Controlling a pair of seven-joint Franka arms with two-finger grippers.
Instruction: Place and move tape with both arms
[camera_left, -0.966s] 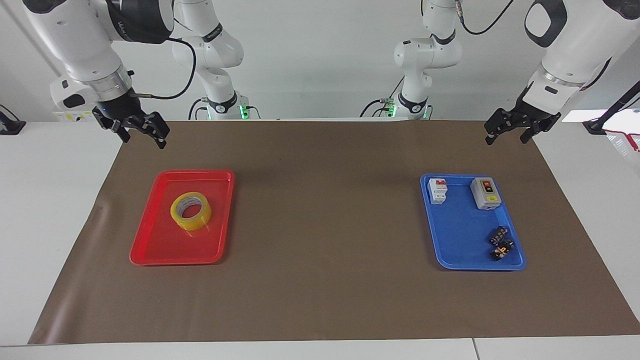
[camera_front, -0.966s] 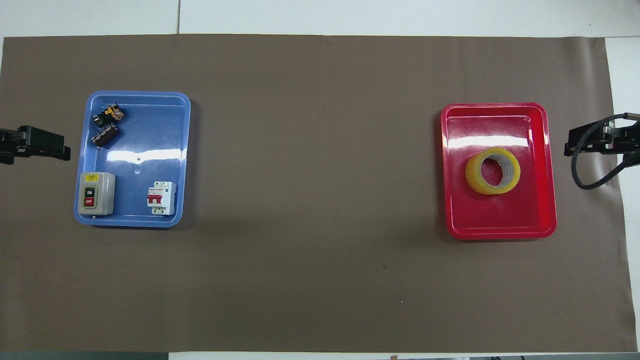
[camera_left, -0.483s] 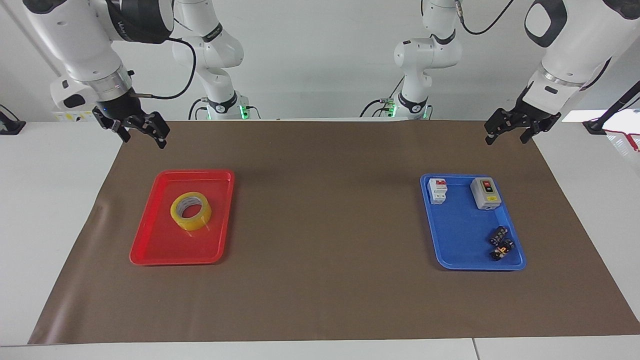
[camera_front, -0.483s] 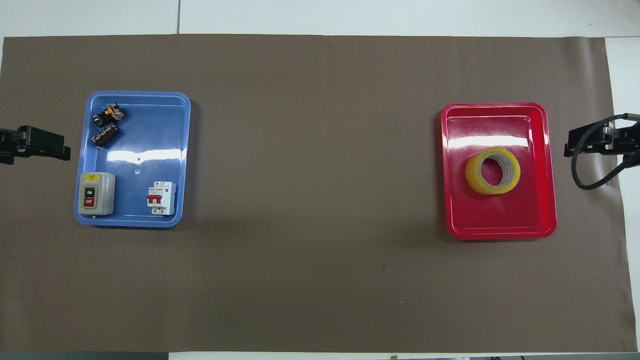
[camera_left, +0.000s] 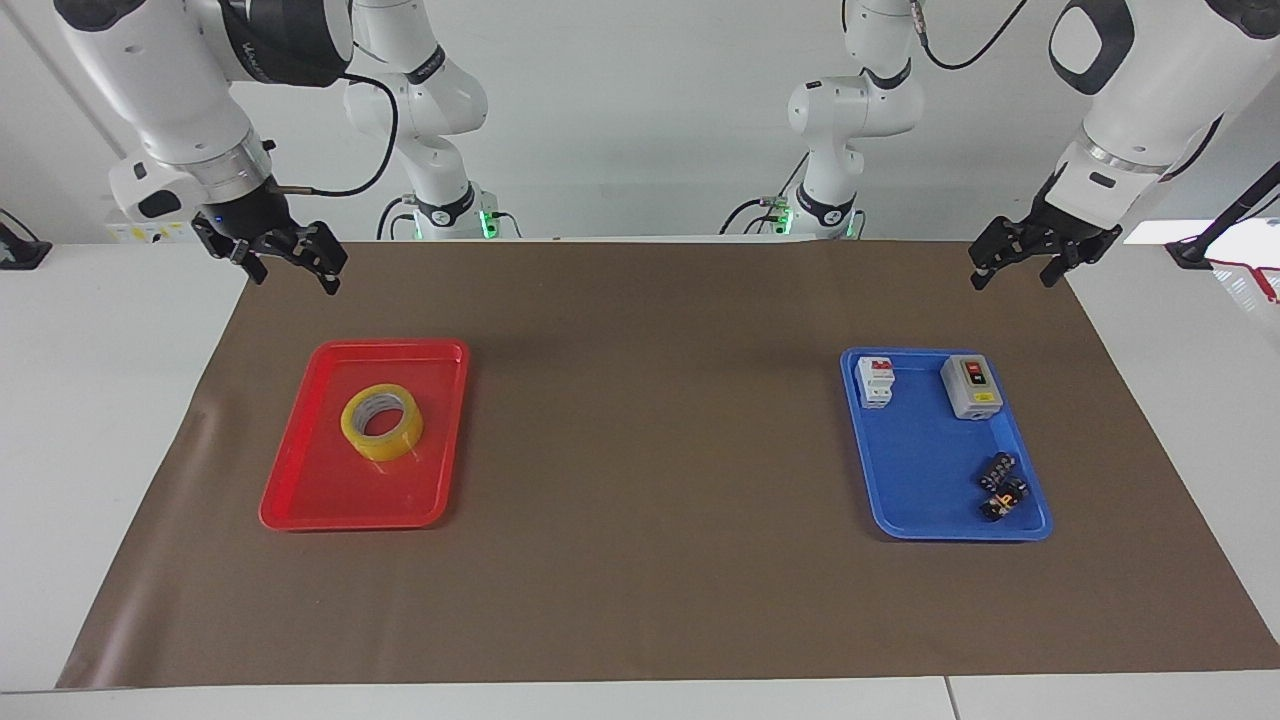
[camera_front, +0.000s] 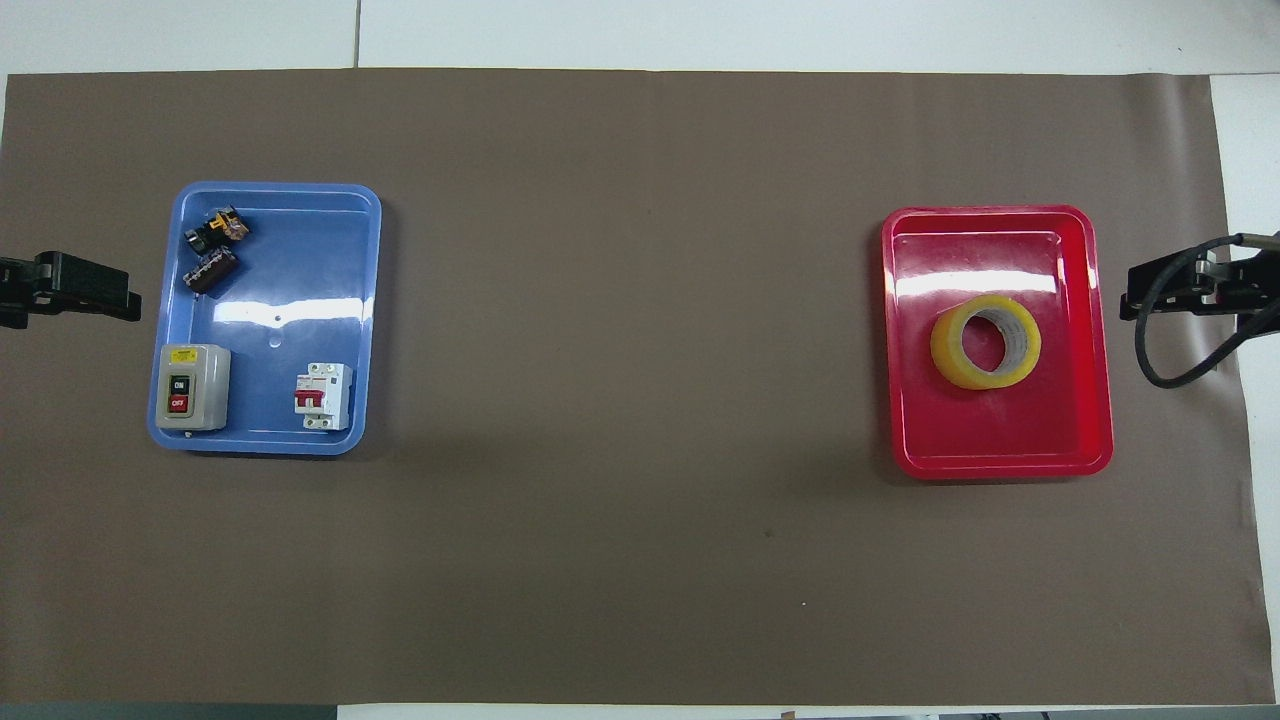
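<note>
1. Facing view: my right gripper (camera_left: 297, 268) hangs in the air over the brown mat (camera_left: 640, 450) at the right arm's end of the surface, jaws spread and holding nothing. The tape (camera_left: 381, 421) lies flat in the red tray (camera_left: 300, 500), apart from that gripper. My left gripper (camera_left: 1015, 264) hangs over the mat's corner at the left arm's end, jaws spread and empty; the blue tray (camera_left: 920, 470) carries a grey switch box (camera_left: 971, 386), a white breaker (camera_left: 875, 381) and two small dark parts (camera_left: 1001, 486)

2. Overhead view: the tape (camera_front: 985, 342) sits near the middle of the red tray (camera_front: 1000, 455). My right gripper (camera_front: 1165, 290) shows beside that tray at the mat's edge, my left gripper (camera_front: 85, 290) beside the blue tray (camera_front: 290, 290); from here I cannot tell how either pair of jaws stands
</note>
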